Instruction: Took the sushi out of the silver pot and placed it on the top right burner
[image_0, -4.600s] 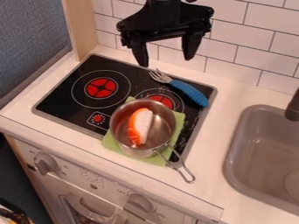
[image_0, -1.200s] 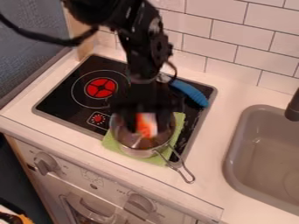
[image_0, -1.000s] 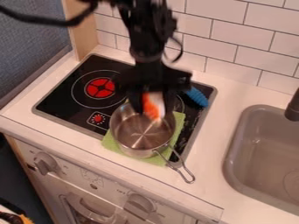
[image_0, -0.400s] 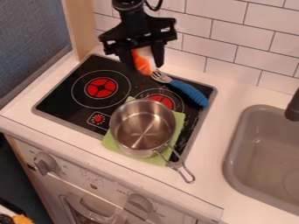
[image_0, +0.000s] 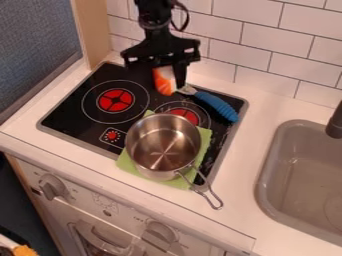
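Sushi (image_0: 163, 84), orange and white, sits between the fingers of the gripper (image_0: 164, 75); we read that as clamped on it, near its upper end, with the lower end poking out beneath the tips. We can't tell whether that end touches the stove (image_0: 73, 110). Pot (image_0: 150, 171) is out, toward the camera from the gripper, and has no sushi in it; green cloth (image_0: 205, 137) lies under the pot.

Handling: we judge it a toy piece, light, easy to carry. Stiff or squashy, we can't say; probably a bit of give, so we'd go for a moderate squeeze. Rounded surface could be slick, and a hold at one end lets it swing or twist. Best grab, we think: across the long flanks, mid-length, fingers level on both sides. Breakage looks unlikely; rolling on release seems the bigger worry.

Fork (image_0: 215, 105) is the snag: its head is right by the sushi's lower end, its blue handle running off to the camera's right of the gripper. Right-hand burner (image_0: 184, 116) is toward the camera and a little right from the fingertips, partly hidden by the pot. We take the step as carry-and-place, past halfway; next wants a small shift clear of the fork, a low set-down, then a gentle release.
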